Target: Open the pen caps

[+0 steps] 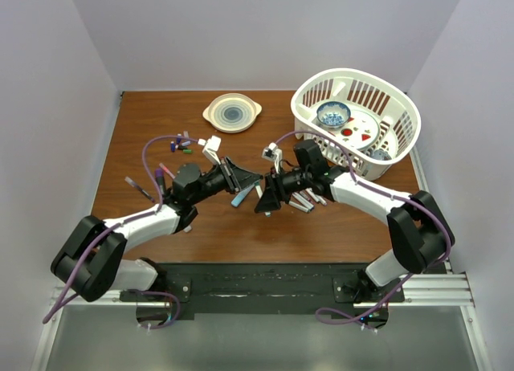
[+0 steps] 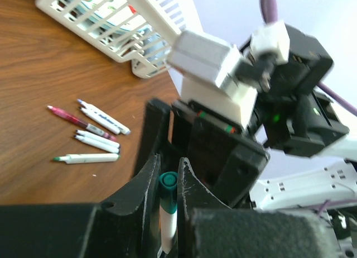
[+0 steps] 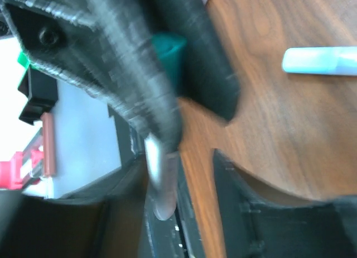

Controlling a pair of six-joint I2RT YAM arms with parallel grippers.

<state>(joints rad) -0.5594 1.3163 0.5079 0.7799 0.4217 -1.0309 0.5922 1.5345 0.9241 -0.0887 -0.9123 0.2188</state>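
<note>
My left gripper is shut on a white pen with a teal cap. The white end pokes out between the fingertips and points at the right gripper. My right gripper is open, its jaws spread just in front of that end. In the right wrist view the teal cap shows between the left gripper's dark fingers, beyond my own jaws. Several loose pens lie by the right gripper and also show in the left wrist view. Small loose caps lie at the back left.
A light blue marker lies on the table under the grippers and shows in the right wrist view. A white basket with dishes stands at the back right. A cream plate sits at the back. More pens lie at the left.
</note>
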